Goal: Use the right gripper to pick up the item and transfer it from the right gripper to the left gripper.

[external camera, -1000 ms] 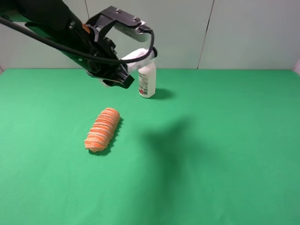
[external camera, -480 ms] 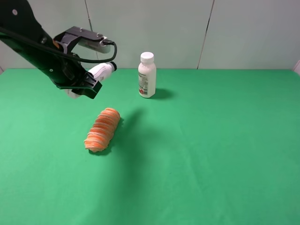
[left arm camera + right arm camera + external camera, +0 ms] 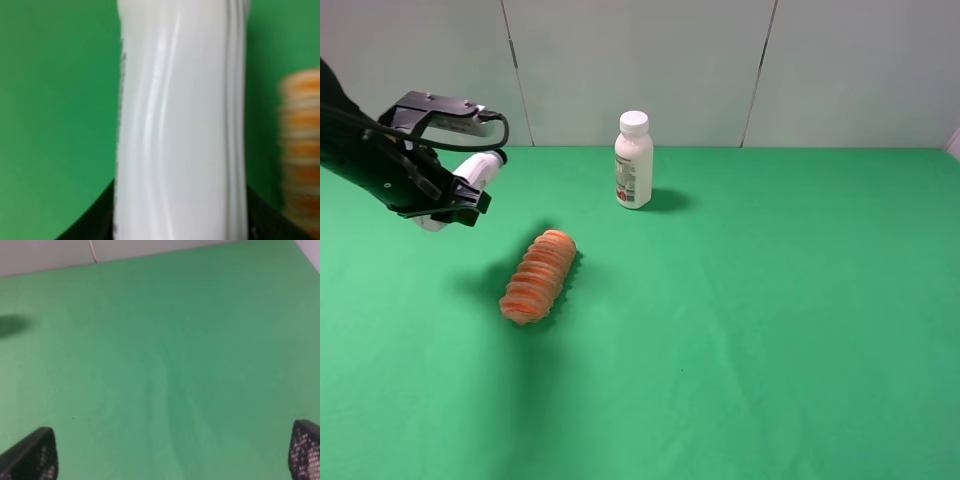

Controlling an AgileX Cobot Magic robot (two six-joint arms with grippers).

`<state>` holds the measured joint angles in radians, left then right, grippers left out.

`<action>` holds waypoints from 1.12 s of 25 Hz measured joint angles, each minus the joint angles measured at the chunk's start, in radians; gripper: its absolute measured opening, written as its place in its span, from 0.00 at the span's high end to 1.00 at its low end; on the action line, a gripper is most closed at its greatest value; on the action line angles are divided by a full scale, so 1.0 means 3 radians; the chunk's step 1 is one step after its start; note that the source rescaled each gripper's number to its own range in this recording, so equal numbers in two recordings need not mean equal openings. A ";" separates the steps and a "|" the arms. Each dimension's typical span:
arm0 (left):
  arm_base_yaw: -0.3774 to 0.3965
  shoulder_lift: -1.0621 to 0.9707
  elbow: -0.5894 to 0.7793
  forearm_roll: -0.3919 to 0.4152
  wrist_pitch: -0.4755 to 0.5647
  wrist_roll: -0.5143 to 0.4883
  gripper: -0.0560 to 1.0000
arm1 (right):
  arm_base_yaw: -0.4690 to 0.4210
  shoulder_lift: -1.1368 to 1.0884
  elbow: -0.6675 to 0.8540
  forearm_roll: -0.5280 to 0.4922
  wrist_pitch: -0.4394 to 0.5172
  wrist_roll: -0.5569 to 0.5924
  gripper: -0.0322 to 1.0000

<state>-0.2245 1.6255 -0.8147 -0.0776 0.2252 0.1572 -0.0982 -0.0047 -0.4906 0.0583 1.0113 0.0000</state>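
White bottle (image 3: 460,188) in left claw (image 3: 448,205)

1. The upright white bottle (image 3: 634,161) at the back of the bench (image 3: 770,300) carries a printed label, but its lettering is too small to read.
2. The white bottle (image 3: 180,125) filling the left wrist view shows a thin dark printed strip along one edge; no characters can be read.

Glossy smooth white plastic bottle (image 3: 180,125), matt green cloth table (image 3: 770,330), ridged orange roll (image 3: 538,277).
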 joint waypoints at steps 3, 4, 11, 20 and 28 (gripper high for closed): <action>0.0126 0.0091 0.0093 0.0000 -0.0220 -0.0004 0.95 | 0.0000 0.0000 0.0000 0.0000 0.0000 0.0000 0.00; 0.0155 0.0152 0.0093 0.0000 -0.0254 -0.0004 0.95 | 0.0000 0.0000 0.0000 0.0000 0.0000 0.0000 0.00; 0.0218 0.0468 0.0093 0.0000 -0.0551 -0.0007 0.95 | 0.0000 0.0000 0.0000 0.0000 0.0000 0.0000 0.00; 0.0218 0.0549 0.0156 0.0000 -0.0847 -0.0007 0.95 | 0.0000 0.0000 0.0000 0.0000 0.0000 0.0000 0.00; 0.0218 0.0730 0.0162 0.0000 -0.0926 -0.0007 0.95 | 0.0000 0.0000 0.0000 0.0000 0.0003 0.0000 0.00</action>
<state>-0.1592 1.8445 -0.7659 -0.0776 -0.0526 0.1552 -0.0982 -0.0047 -0.4906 0.0583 1.0123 0.0000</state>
